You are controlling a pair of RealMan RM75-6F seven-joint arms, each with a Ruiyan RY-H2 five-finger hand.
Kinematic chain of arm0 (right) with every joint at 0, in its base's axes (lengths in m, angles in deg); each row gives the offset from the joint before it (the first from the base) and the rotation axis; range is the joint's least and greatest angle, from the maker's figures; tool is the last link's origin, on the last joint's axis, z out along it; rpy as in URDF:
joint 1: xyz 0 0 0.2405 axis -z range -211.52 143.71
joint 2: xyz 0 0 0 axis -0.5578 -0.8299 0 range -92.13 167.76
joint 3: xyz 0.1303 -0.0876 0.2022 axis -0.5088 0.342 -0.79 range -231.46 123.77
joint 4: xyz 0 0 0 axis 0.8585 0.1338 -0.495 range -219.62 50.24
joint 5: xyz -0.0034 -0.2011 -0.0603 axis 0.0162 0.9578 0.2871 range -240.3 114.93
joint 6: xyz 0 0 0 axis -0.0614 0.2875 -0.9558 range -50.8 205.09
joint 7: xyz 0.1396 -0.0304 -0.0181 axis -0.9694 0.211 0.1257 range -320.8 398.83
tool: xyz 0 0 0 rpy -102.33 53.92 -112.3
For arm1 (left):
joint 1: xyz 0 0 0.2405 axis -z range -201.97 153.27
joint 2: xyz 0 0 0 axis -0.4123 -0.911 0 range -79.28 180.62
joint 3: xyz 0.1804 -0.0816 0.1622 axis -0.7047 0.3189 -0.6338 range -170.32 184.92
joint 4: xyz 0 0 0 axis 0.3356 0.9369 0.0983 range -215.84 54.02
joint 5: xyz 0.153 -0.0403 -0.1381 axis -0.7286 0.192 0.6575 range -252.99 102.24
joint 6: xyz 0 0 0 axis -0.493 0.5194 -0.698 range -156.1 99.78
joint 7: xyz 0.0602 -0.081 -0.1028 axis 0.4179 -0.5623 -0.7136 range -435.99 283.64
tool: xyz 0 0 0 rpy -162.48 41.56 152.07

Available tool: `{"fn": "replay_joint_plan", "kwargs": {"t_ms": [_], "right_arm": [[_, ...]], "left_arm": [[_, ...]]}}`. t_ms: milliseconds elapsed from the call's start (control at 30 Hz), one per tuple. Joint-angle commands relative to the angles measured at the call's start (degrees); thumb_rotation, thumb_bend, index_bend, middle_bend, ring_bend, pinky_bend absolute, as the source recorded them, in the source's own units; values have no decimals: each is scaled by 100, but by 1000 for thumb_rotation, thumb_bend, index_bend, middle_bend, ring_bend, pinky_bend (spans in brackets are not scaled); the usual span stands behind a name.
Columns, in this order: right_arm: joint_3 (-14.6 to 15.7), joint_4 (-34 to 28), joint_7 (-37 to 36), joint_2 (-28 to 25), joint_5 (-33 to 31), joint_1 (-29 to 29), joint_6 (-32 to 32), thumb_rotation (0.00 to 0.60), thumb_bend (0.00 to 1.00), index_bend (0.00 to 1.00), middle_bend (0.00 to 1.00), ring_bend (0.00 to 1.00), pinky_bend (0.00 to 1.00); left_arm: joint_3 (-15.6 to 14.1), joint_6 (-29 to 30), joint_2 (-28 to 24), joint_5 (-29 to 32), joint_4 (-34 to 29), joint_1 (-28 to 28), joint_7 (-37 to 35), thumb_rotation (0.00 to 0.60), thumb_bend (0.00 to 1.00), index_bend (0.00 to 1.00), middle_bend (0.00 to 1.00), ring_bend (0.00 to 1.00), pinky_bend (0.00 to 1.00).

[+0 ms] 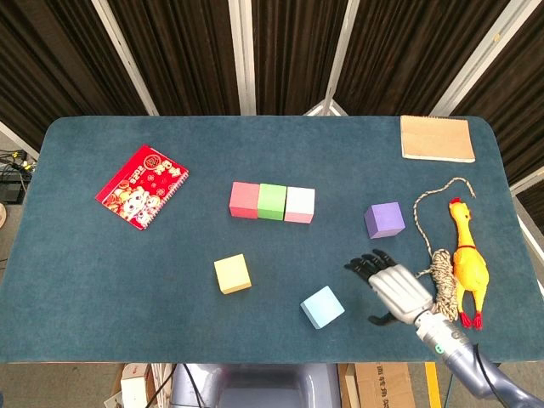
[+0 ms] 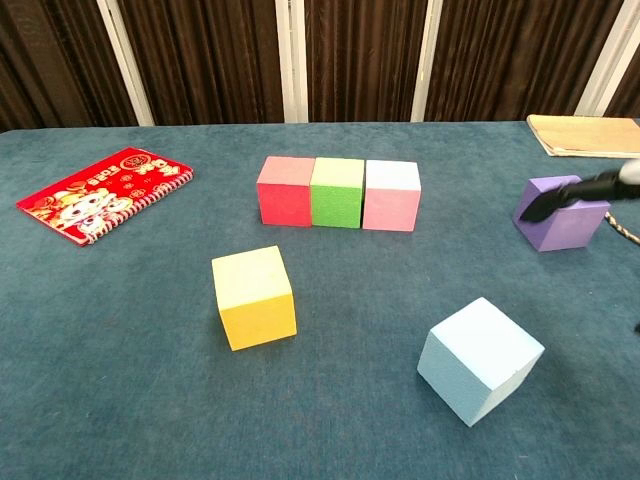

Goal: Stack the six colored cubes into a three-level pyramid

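A red cube (image 1: 244, 200) (image 2: 286, 190), a green cube (image 1: 272, 201) (image 2: 337, 192) and a pink cube (image 1: 299, 204) (image 2: 392, 195) stand touching in a row at mid-table. Nearer the front edge sit a yellow cube (image 1: 232, 274) (image 2: 254, 297) and a light blue cube (image 1: 322, 307) (image 2: 479, 359), apart from each other. A purple cube (image 1: 383, 219) (image 2: 560, 213) stands alone to the right. My right hand (image 1: 393, 286) (image 2: 590, 190) hovers open, fingers spread, just in front of the purple cube and right of the blue one, holding nothing. My left hand shows in neither view.
A red spiral notebook (image 1: 142, 186) (image 2: 102, 194) lies at the left. At the right are a tan pad (image 1: 437, 138) (image 2: 585, 134), a coiled rope (image 1: 440, 262) and a rubber chicken (image 1: 469, 263) close beside my right hand.
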Motion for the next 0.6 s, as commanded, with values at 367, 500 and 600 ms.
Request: {"fn": "replay_joint_plan", "kwargs": {"t_ms": [367, 500, 600], "right_arm": [[422, 375, 158, 797, 597, -276, 232, 600, 181, 152, 150, 97, 0], [418, 404, 258, 938, 466, -349, 287, 600, 180, 152, 150, 97, 0], [433, 431, 336, 1010, 397, -396, 290, 600, 180, 155, 155, 99, 0]], "left_arm": [[-16, -46, 47, 10, 57, 37, 49, 600, 315, 148, 113, 6, 0], [-21, -40, 47, 2, 54, 36, 59, 600, 316, 148, 113, 6, 0], [-24, -43, 46, 3, 49, 36, 62, 600, 316, 148, 113, 6, 0]]}}
